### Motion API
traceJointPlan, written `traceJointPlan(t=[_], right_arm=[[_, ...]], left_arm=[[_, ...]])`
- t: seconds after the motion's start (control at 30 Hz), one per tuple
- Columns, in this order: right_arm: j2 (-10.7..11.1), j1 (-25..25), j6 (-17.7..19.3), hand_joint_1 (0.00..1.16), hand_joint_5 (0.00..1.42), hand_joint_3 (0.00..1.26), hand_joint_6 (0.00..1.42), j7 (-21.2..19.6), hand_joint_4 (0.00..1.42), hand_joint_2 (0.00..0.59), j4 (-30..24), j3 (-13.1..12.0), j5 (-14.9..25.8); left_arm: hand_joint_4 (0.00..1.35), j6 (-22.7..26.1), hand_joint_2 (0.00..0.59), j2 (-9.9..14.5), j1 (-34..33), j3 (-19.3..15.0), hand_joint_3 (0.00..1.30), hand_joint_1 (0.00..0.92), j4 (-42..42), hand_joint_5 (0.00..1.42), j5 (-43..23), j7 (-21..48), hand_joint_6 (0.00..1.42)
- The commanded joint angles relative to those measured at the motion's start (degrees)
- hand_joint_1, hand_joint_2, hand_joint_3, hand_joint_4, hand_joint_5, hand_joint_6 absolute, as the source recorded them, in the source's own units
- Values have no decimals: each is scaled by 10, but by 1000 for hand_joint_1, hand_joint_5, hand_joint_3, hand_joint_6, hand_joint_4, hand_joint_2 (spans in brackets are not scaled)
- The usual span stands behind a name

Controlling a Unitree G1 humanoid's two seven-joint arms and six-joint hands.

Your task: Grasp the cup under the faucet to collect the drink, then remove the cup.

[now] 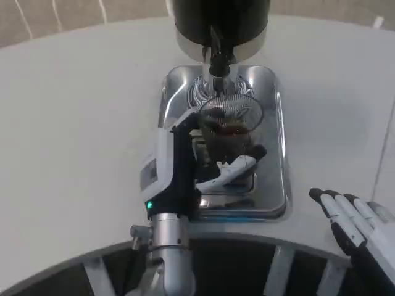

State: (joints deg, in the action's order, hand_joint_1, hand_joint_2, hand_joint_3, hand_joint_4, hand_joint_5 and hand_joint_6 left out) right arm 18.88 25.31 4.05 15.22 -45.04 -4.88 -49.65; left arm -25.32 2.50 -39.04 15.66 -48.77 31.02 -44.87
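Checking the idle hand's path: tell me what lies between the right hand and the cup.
In the head view, between the right hand and the cup lie bare white table and the steel drip tray's right rim.

My left hand [185, 169] is showing a white back, a green light glowing above my silver forearm [168, 253].
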Motion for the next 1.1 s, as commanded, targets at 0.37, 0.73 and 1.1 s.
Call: traceJointPlan(t=[0.37,0.73,1.1], right_arm=[[28,-34,7,804,0,0,2,-6,0,307,30,-15,32],[32,-67,8,809,0,0,0,-24,0,309,59,-5,4],[26,-74,6,805,0,0,0,-48,0,318,60,12,-30]], left_arm=[[1205,18,60,40,112,1,1058,758,166,1407,19,71,1424],[1204,43,62,59,188,-25,1055,767,290,1392,19,103,1424],[1204,44,69,91,290,-43,1064,767,429,1392,27,159,1424]])
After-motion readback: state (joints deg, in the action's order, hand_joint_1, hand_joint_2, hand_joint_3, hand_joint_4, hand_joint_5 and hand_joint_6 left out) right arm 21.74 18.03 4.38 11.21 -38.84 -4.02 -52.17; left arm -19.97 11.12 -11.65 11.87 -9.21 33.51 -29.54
